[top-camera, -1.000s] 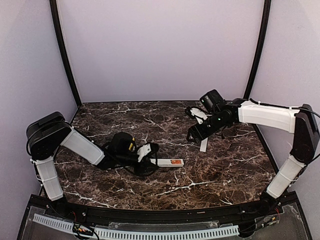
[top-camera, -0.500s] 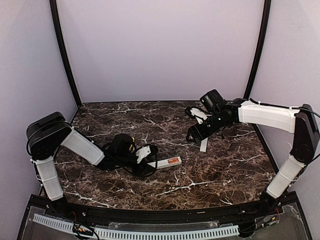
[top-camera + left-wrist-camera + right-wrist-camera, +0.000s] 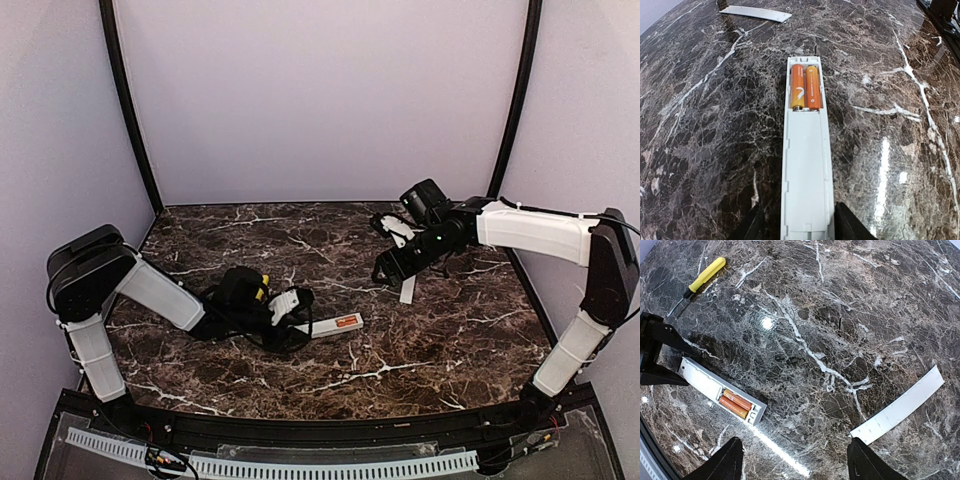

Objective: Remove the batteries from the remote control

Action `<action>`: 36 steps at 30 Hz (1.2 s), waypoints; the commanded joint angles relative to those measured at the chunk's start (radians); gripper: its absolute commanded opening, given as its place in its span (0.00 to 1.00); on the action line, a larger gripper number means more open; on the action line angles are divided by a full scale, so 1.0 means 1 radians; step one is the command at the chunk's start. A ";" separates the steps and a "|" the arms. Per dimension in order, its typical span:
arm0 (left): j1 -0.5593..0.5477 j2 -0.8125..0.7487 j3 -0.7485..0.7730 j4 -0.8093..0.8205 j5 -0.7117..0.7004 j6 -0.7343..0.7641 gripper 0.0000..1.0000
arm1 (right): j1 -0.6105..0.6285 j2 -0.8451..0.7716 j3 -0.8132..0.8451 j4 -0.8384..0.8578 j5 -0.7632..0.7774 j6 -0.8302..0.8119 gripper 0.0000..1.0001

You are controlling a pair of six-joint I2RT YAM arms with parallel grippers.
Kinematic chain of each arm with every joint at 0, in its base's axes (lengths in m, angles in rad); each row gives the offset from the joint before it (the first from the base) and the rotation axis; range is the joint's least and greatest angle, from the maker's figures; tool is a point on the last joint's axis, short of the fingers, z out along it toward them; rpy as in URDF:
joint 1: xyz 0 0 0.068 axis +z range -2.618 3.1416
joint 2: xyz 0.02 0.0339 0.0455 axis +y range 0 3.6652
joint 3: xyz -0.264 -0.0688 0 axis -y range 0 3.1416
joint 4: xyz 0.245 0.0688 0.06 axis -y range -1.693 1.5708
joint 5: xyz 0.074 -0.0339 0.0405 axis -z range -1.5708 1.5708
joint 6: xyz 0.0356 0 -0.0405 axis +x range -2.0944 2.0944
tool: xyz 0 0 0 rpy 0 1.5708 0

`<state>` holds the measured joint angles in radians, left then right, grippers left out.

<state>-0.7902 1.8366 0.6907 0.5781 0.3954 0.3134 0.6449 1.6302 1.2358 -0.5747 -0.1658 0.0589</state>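
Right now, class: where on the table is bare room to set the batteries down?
Bare marble lies between the remote control and the cover strip, and along the near right edge of the table. It is crowded where the left tool is open around the remote.

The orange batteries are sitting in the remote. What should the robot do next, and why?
Probably move the left pincer to the yellow screwdriver and pick it up. The cover lies apart and both batteries show; the left pincer has let go of the remote at its other end, and the right pincer is open and empty.
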 commanded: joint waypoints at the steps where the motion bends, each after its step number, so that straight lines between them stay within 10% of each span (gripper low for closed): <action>1: 0.001 -0.100 -0.035 0.005 -0.008 -0.036 0.47 | -0.009 -0.002 0.022 0.017 -0.016 0.007 0.71; 12: 0.110 -0.266 -0.098 0.055 -0.123 -0.260 0.53 | -0.010 -0.007 0.049 0.016 0.008 0.016 0.73; 22: 0.197 -0.388 -0.089 -0.189 -0.471 -0.519 0.98 | -0.022 -0.011 0.063 0.022 0.041 0.073 0.98; 36: 0.215 -0.345 0.170 -0.797 -0.436 -0.573 0.80 | -0.187 -0.051 -0.039 0.100 -0.080 0.272 0.98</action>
<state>-0.5751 1.4754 0.8032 -0.0044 -0.0868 -0.2474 0.4767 1.5654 1.2091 -0.4889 -0.2047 0.2779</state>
